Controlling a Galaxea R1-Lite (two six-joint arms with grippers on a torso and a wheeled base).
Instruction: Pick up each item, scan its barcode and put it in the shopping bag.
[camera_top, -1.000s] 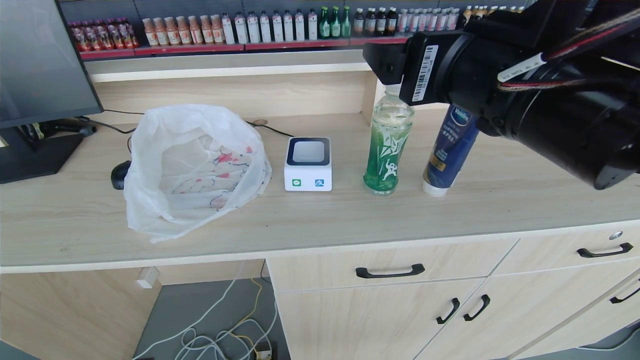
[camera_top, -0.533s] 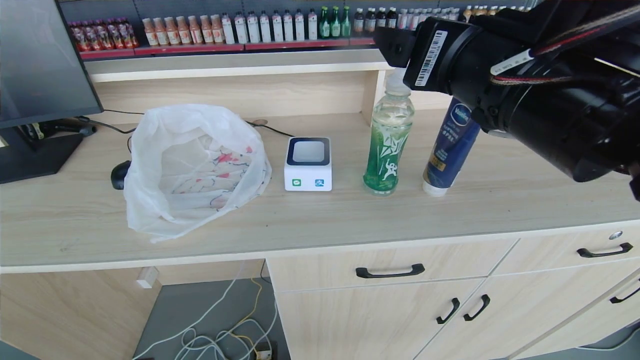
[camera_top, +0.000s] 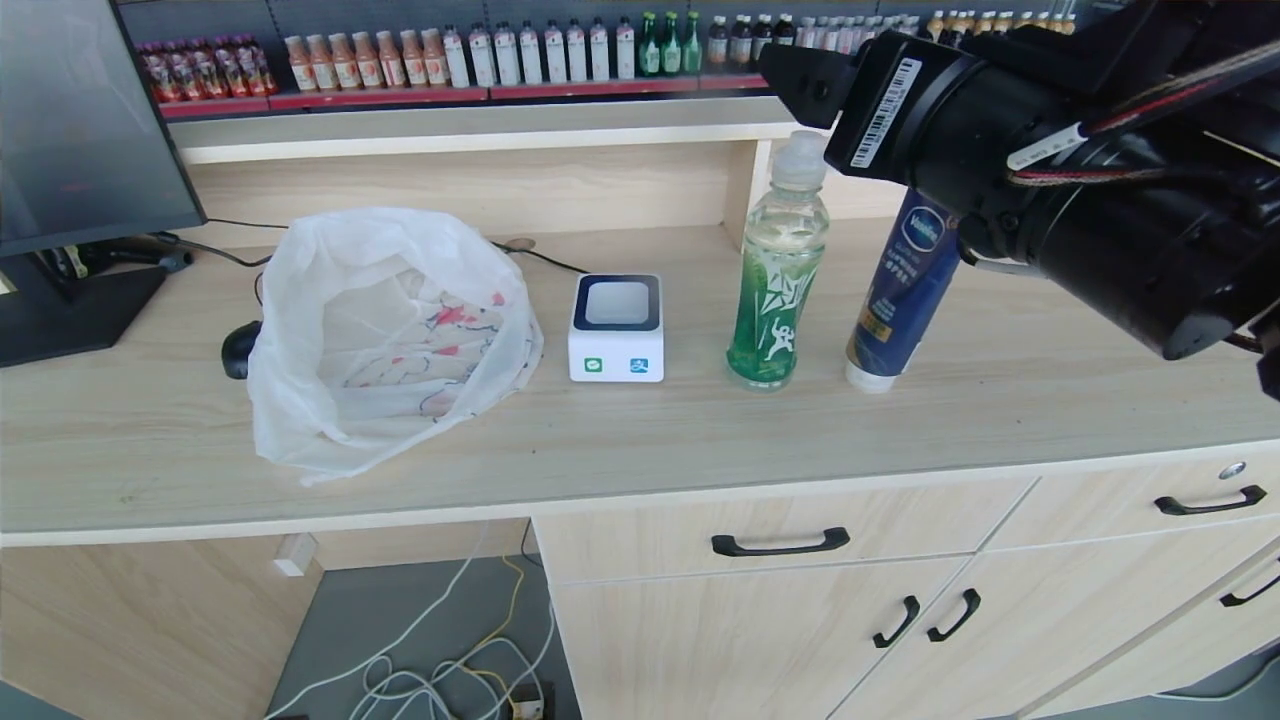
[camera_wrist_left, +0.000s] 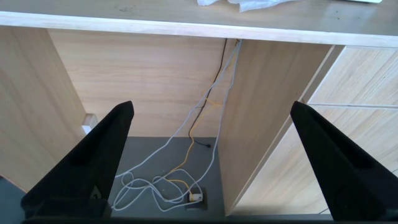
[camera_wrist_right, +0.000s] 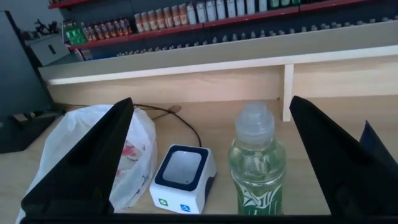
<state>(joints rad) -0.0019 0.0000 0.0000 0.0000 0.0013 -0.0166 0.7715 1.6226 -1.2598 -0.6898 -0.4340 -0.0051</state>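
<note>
1 clear bottle (camera_top: 777, 290), green-labelled and pale-capped, upright on the tabletop (camera_top: 600, 440) between 1 white scanner (camera_top: 616, 328) and 1 cap-down blue tube (camera_top: 900, 290), with 1 open white shopping bag (camera_top: 385, 335) farther left. Shifted right since 1 second ago, uncovering the bottle's cap: right gripper (camera_wrist_right: 210, 106), spread wide, empty, facing the bottle. Left gripper (camera_wrist_left: 211, 109) likewise wide and empty, in front of the tabletop's edge.

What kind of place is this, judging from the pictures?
Probably a shop checkout: shelves of bottled drinks run along the back, and a white scanner sits on the wooden counter beside an open shopping bag.
</note>
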